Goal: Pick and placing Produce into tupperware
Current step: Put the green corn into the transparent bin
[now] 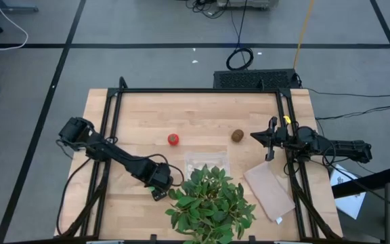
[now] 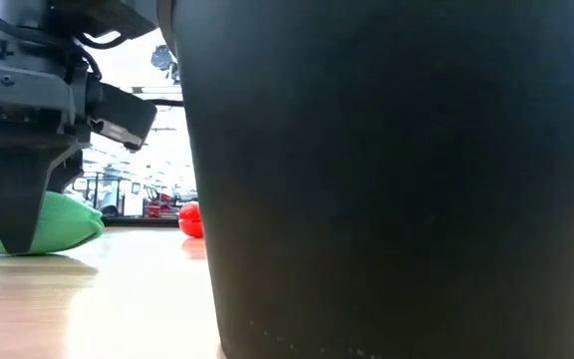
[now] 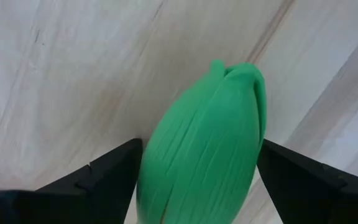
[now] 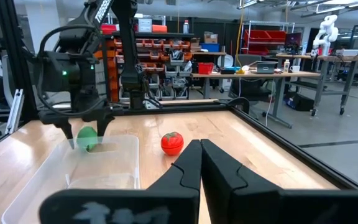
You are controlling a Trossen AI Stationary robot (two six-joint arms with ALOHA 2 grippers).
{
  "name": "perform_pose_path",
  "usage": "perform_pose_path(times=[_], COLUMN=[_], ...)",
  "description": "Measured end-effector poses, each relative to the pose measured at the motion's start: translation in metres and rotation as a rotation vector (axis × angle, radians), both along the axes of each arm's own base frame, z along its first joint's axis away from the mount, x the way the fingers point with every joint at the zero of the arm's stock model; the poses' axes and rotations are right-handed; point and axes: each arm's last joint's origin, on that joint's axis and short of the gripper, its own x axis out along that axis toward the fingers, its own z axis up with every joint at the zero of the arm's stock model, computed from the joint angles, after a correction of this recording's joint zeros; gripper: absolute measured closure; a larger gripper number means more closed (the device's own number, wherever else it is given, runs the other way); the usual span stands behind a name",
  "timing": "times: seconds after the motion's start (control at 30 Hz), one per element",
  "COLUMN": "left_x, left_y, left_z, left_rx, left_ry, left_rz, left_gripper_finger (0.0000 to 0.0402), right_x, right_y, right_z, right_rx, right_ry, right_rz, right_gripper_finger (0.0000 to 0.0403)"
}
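My left gripper [image 1: 160,184] [image 3: 197,180] is down at the table beside the leafy plant, its fingers on either side of the bright green oblong piece [image 3: 204,149] [image 2: 63,224] [image 4: 87,138]. From above the gripper hides that piece. The red tomato [image 1: 173,139] [image 4: 172,142] and the brown kiwi-like ball [image 1: 237,135] sit on the wood. The clear tupperware [image 1: 207,163] [image 4: 73,168] lies between them and the plant, with nothing showing in it. My right gripper [image 1: 271,141] [image 4: 200,163] is shut and hovers just right of the kiwi. My left gripper pinches the green oblong piece between its two fingers, one on each long side [image 3: 143,163], across its width. The fingers [image 2: 13,204] come from above, pointing down. The piece lies on its side with its underside on the table [image 2: 38,249].
A large leafy plant [image 1: 210,203] in a black pot [image 2: 397,179] stands at the near edge, close to my left gripper and the tupperware. A flat tan sheet [image 1: 269,192] lies to the right of the plant. A black frame [image 1: 195,91] borders the table.
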Motion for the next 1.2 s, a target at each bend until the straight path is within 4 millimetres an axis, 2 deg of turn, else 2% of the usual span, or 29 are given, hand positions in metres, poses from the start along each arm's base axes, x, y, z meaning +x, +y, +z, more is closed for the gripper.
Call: perform_pose_path(times=[0.27, 0.6, 0.77, 0.97, 1.2], left_x=[0.0, 0.0, 0.0, -0.001, -0.01], left_y=[0.0, 0.006, 0.01, 0.015, 0.032], left_z=[0.0, 0.001, 0.005, 0.03, 0.07], left_rx=[0.001, -0.001, -0.007, 0.037, 0.106], left_ry=[-0.006, 0.005, -0.015, -0.149, -0.325], left_rz=[-0.075, -0.132, -0.164, -0.209, -0.236], left_gripper_finger=[0.0088, 0.0198, 0.0205, 0.017, 0.0191], right_x=[0.0, 0.0, 0.0, 0.0, 0.0], right_y=[0.0, 0.0, 0.0, 0.0, 0.0], right_z=[0.0, 0.0, 0.0, 0.0, 0.0], right_rx=[0.0, 0.0, 0.0, 0.0, 0.0], right_ry=[0.001, 0.001, 0.001, 0.001, 0.001], right_rz=[0.0, 0.0, 0.0, 0.0, 0.0], right_gripper_finger=[0.0403, 0.0403, 0.0403, 0.0403, 0.0403])
